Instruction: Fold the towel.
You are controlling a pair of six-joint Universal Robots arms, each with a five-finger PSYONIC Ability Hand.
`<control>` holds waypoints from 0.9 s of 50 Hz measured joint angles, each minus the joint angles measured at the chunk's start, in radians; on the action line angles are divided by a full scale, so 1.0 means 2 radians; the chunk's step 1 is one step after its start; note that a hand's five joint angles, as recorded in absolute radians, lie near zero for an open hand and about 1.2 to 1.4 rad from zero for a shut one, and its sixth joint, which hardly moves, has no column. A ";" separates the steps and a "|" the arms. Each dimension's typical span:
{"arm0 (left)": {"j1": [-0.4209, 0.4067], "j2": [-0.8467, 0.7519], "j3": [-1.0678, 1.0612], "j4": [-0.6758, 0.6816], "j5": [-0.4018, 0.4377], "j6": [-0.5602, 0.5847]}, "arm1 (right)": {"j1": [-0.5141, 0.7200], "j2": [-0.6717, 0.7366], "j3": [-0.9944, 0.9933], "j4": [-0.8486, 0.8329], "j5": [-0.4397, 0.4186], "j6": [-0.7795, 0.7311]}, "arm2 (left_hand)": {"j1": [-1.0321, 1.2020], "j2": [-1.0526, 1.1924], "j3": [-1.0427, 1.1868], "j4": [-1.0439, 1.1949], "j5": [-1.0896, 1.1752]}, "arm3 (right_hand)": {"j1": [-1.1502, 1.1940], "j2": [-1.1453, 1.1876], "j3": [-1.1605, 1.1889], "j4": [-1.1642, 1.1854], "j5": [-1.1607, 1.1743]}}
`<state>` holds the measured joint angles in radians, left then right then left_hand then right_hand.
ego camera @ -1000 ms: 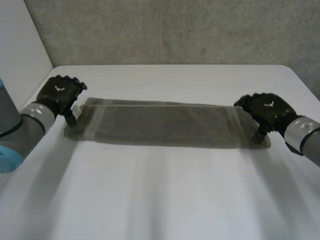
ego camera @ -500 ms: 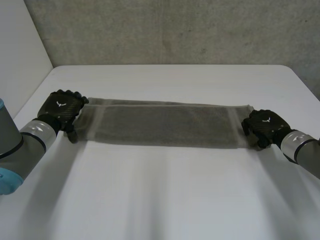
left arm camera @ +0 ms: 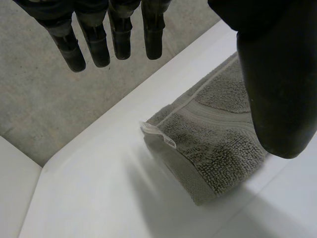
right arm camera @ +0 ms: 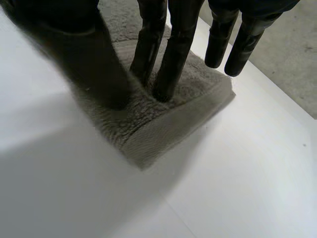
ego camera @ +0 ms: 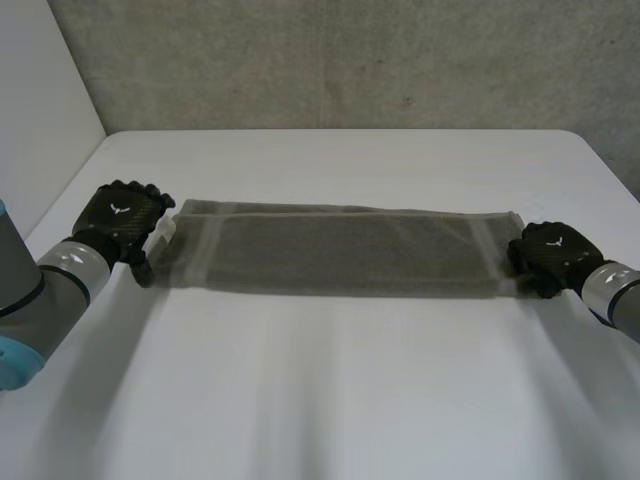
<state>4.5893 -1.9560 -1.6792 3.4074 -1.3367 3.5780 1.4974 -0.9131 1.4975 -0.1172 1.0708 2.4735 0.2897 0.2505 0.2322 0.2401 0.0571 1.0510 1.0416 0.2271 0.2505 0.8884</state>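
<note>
A grey towel [ego camera: 330,250], folded into a long strip, lies across the white table [ego camera: 330,390]. My left hand [ego camera: 120,222] hovers at its left end with fingers straight and apart. In the left wrist view the fingers [left arm camera: 119,39] point past the towel's end [left arm camera: 218,144], and the thumb [left arm camera: 277,99] hangs over it without touching. My right hand [ego camera: 548,255] is on the towel's right end. In the right wrist view its fingers [right arm camera: 173,59] and thumb [right arm camera: 84,64] press into the towel [right arm camera: 148,134] and pinch the pile between them.
The table's far edge [ego camera: 330,131] borders a grey concrete surface [ego camera: 330,60], and a white wall [ego camera: 40,100] stands at the left. A small white label [left arm camera: 158,135] sticks out at the towel's left corner. Bare tabletop lies in front of the towel.
My right hand came down onto the towel's right end, closed its fingers on it and drew it rightward, so the strip lies straighter. My left hand shifted slightly and stayed open.
</note>
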 measured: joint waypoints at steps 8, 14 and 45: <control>0.000 0.000 -0.002 0.000 -0.001 0.000 | -0.003 -0.020 0.014 0.000 0.001 0.003 | 0.000 0.000 0.000 0.000 0.000 | -0.172 -0.164 0.000 0.000 -0.186; 0.000 0.000 -0.004 0.000 -0.001 0.000 | -0.002 -0.030 0.023 -0.001 -0.001 0.005 | 0.000 0.000 0.000 0.000 0.000 | -0.181 -0.173 0.000 0.000 -0.204; 0.000 0.005 -0.007 0.000 -0.003 0.000 | -0.040 -0.016 -0.004 0.000 0.001 0.003 | 0.000 0.000 0.000 0.000 0.000 | 0.126 0.115 0.000 0.000 0.137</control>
<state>4.5893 -1.9456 -1.6941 3.4069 -1.3426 3.5773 1.4173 -0.9460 1.4899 -0.1181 1.0727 2.4800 0.2897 0.2507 0.2322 0.2401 0.0571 1.3021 1.2710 0.2271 0.2505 1.1623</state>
